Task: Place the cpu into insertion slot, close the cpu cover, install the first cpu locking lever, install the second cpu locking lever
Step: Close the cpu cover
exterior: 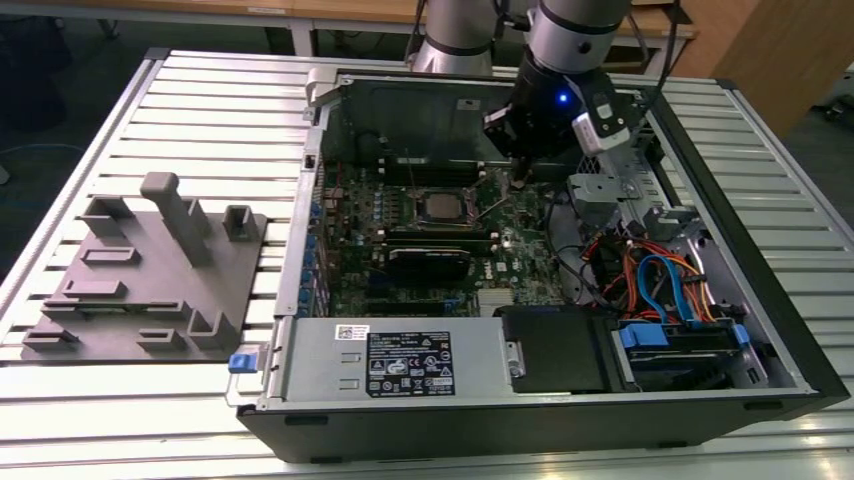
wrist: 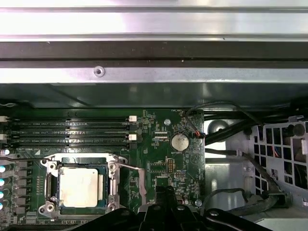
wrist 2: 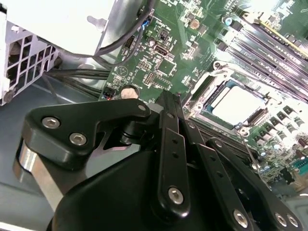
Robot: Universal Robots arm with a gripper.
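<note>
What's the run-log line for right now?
cpu: in insertion slot | cpu cover: down around cpu | end effector: shut, beside insertion slot, over motherboard

no print can be read for sure. in the exterior view a black-and-white label (exterior: 407,366) with rows of small print and symbols sits on the silver power supply box (exterior: 314,372) at the near side of the computer case (exterior: 534,428). a smaller white sticker (exterior: 350,333) stands just beside it. in both wrist views fine white lettering dots the green circuit board (wrist: 163,149) (wrist 2: 159,48), too small to read.
</note>
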